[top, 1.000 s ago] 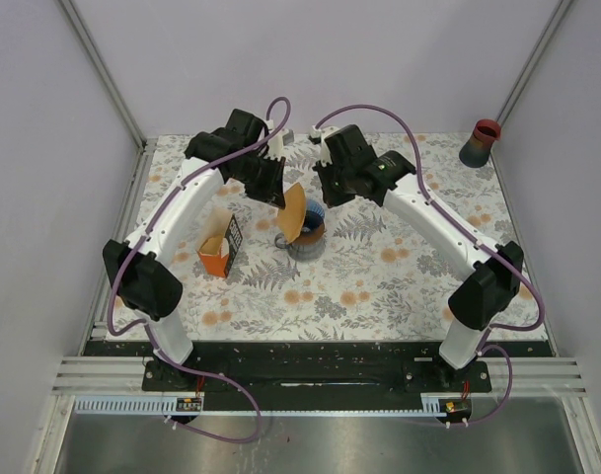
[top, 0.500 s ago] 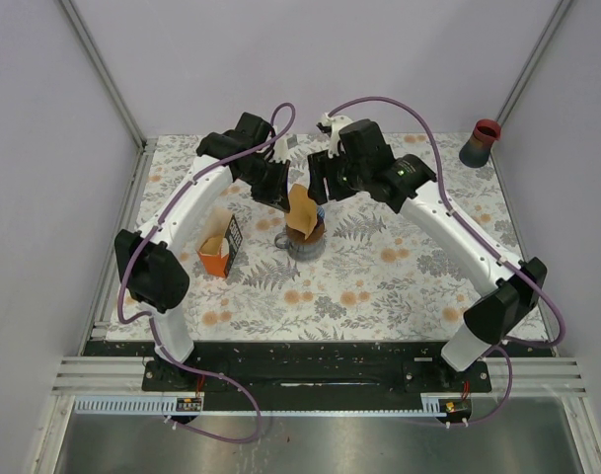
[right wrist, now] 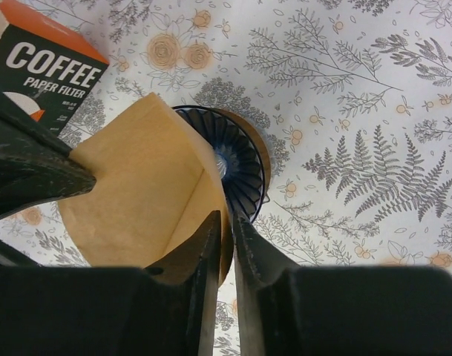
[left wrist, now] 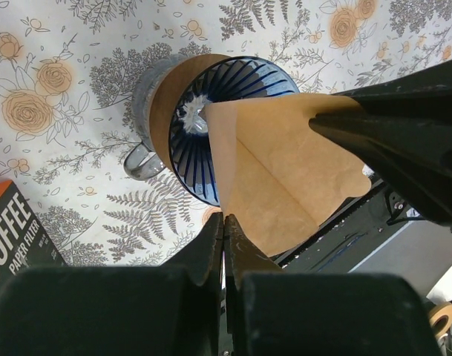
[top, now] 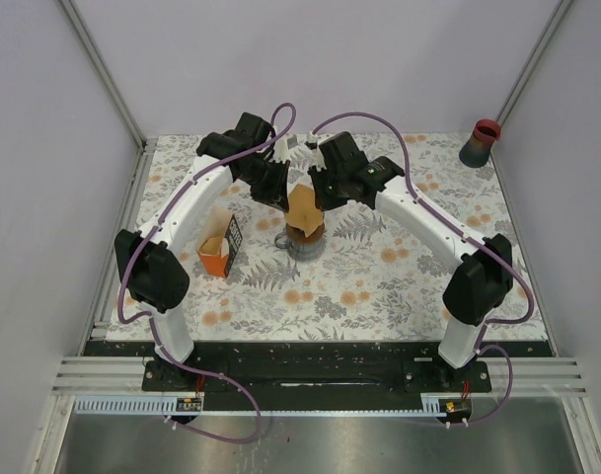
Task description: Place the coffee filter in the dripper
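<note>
The coffee filter (left wrist: pixel 285 170) is a thin sheet of unbleached brown paper, matte and smooth. It is folded flat into a fan with a straight seam down one side and a rounded, wavy top edge. A faint crease shows where its two layers overlap.

You have it upright between the two arms, directly over the dripper (left wrist: pixel 240 81). Its narrow end points down toward the middle of the cone. From these views you cannot tell whether the paper touches the ribs.

Your left gripper (left wrist: pixel 224 219) has its jaws fully together, pinching one edge of the filter at the very tips. Your right gripper (right wrist: pixel 226 219) is almost closed, with only a thin slit between its dark fingers. The opposite edge of the filter runs into that slit, but you cannot tell whether the pads actually press on the paper.

The dripper is a dark blue, see-through cone with fine ribs running down to a pale opening at the bottom. A brown collar (left wrist: pixel 162 104) rings it. It sits on a clear greyish base (left wrist: pixel 140 159) with a small looped handle.

Just beside it, on the left arm's side, stands an orange and black cardboard box (right wrist: pixel 51 67) printed "COFFEE PAPER FILTER". Everything rests on a white tablecloth (right wrist: pixel 374 89) printed with grey ferns and orange roses. A grey cup with a red rim (top: pixel 481 141) stands well apart in the far right corner.
</note>
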Motion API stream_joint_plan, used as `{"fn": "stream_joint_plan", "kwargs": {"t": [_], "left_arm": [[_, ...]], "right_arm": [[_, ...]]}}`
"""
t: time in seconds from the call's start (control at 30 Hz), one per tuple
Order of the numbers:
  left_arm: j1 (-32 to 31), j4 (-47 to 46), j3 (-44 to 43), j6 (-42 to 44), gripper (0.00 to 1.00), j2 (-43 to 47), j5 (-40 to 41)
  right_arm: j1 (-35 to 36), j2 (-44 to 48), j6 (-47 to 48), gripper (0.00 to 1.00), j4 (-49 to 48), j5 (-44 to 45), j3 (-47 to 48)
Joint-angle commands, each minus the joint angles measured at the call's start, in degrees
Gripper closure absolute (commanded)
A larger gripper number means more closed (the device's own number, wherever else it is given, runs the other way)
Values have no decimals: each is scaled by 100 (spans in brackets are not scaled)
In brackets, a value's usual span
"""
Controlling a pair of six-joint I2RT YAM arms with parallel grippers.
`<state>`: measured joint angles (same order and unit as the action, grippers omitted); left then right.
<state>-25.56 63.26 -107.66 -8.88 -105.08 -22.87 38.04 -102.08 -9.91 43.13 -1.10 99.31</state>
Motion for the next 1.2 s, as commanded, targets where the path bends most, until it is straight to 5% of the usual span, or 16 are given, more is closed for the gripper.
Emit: {"fn": "stream_joint_plan", "kwargs": {"t": [0.0, 0.33, 0.73, 0.9, 0.97, 1.03, 1.17], "left_arm": [[-28, -95, -177, 159, 100, -65, 169], [-28, -104, -212, 264, 100, -303, 283], [-19, -95, -247, 335, 100, -294, 371], [-28, -95, -256, 344, 100, -294, 336], [-28, -95, -256, 335, 100, -294, 310], [-28, -95, -265, 326, 100, -303, 301], [-28, -95, -291, 326, 100, -338, 301]], "right_arm": [[2, -75, 104, 82, -16, 339, 80], [10, -426, 183, 81, 2, 383, 282], [1, -58, 543, 36, 195, 497, 765], [1, 241, 631, 30, 11, 155, 871], [10, 408, 657, 34, -181, -55, 758], [36, 627, 701, 56, -541, -301, 469], [168, 944, 710, 82, -1333, -846, -271]]}}
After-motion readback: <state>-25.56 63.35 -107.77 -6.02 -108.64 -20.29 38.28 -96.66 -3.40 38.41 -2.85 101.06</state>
